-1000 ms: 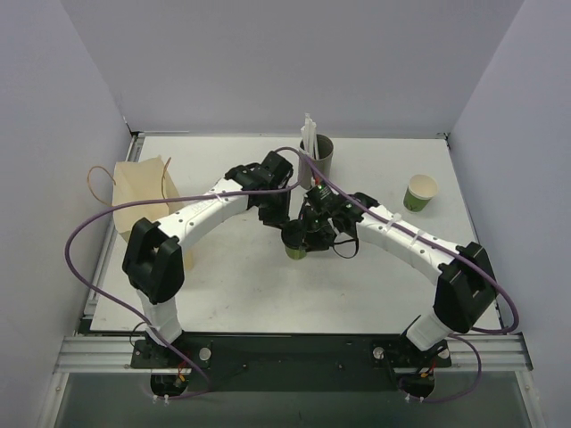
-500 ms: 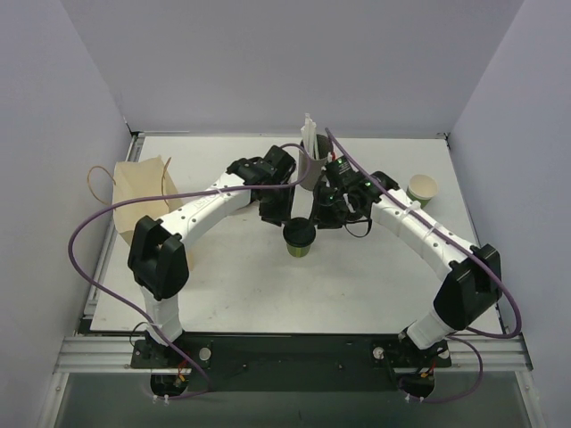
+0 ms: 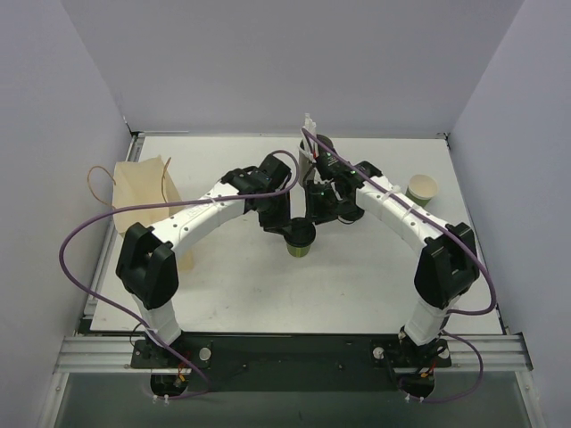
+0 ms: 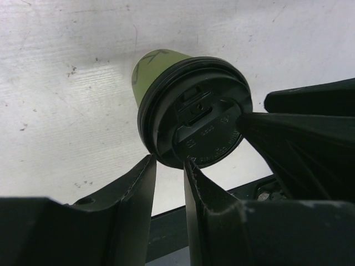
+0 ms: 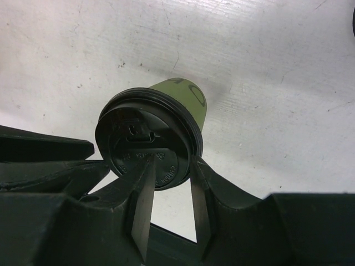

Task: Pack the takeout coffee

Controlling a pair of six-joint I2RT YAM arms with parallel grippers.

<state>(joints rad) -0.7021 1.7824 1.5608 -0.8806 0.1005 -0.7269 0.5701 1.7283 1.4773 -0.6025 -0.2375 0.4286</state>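
Coffee cup (image 3: 301, 241) is sitting lidded mid-counter (image 3: 268, 294), w/ left gripper (image 4: 169, 166) & right gripper (image 5: 169, 173) hanging part-open at its lid rim, gripping nothing. Packing isn't happening yet; bag (image 3: 143, 198) is standing at the left edge.

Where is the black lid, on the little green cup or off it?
On. The black lid covers the mouth of the green cup, its rim snug around the top in both wrist views.

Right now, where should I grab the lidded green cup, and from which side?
Pinch the cup on its green wall just under the lid, coming in level from a side. It stands upright and tapers downward, so the overhanging lid rim likely stops slipping.
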